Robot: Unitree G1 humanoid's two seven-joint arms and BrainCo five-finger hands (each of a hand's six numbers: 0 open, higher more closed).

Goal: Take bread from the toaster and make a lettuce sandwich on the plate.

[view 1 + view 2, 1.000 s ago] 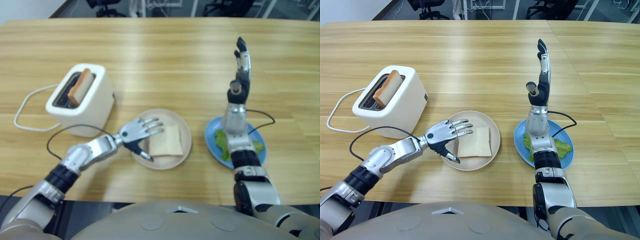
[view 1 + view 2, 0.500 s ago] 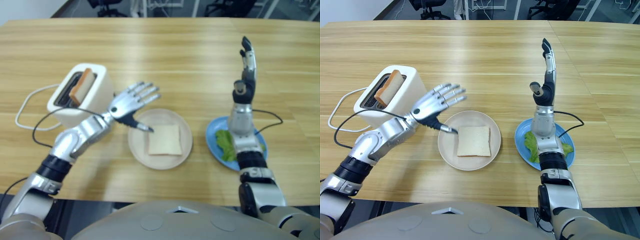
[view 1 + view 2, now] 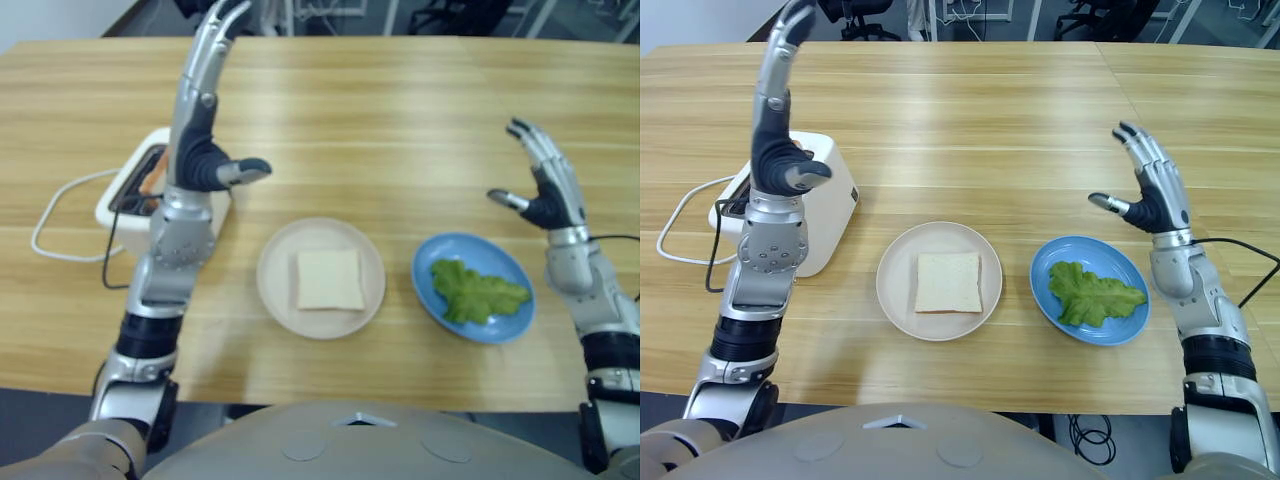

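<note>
Bread slice (image 3: 948, 282) on the beige plate (image 3: 895, 285), lettuce (image 3: 1092, 293) on the blue plate (image 3: 1110, 258): the right hand (image 3: 1152, 190) (spread wide and empty, like the left hand (image 3: 773, 120) upright by the toaster (image 3: 830, 195)) should probably pinch the leaf's edge and lay it flat.

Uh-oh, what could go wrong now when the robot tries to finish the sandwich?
1. The left hand is raised right in front of the toaster, hiding most of its slot. Coming down, it might bump the toaster or miss the slot.
2. The right hand is open near the blue plate. The lettuce looks thin and floppy, so it might slip from the fingers, or the plate might slide.
</note>
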